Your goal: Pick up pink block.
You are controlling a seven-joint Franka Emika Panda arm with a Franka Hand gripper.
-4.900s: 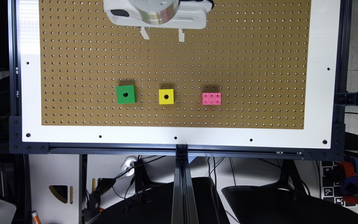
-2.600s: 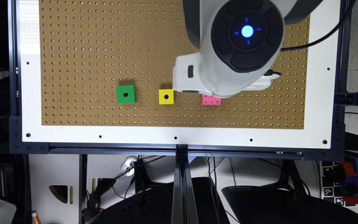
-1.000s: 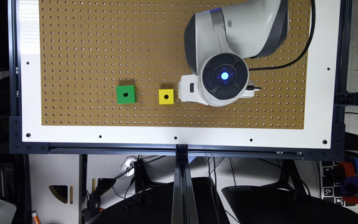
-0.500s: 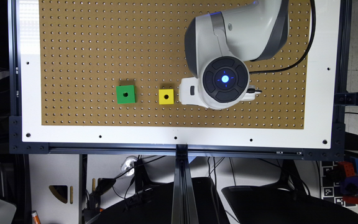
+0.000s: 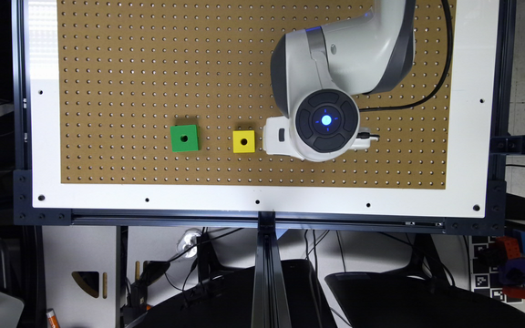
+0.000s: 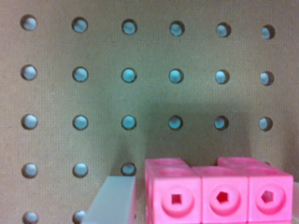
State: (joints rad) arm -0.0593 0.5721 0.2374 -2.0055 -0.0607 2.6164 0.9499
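Pink plastic sits close to the wrist camera: the pink block (image 6: pixel 219 193) lies flat on the brown pegboard (image 6: pixel 140 93), with three of its studded faces in a row towards the lens and further studs behind them. One pale, translucent finger (image 6: pixel 112 203) of the gripper (image 6: pixel 204 210) stands just beside one end of the block, with only a thin dark line between the two. A sliver of something pale shows at the block's other end, too small to identify. The block therefore lies within the gripper's span, but I cannot tell whether the fingers are pressing on it or are slightly off it. The block's underside looks level with the board, and a soft shadow falls on the holes behind it.

In the exterior view, the white and grey arm (image 5: pixel 335 68) reaches in from the upper right of the frame. Its round dark end cap, with a blue light glowing at the centre, faces the camera at centre right. Just to the left of the white housing under that cap sits a yellow cube (image 5: pixel 244 141) with one centre hole, near the housing but apart from it. Further left, well apart, is a green cube (image 5: pixel 184 138) of the same kind. A black cable (image 5: pixel 431 86) loops from the arm across the right side of the board. A white border (image 5: pixel 262 200) frames the pegboard along the lower edge.
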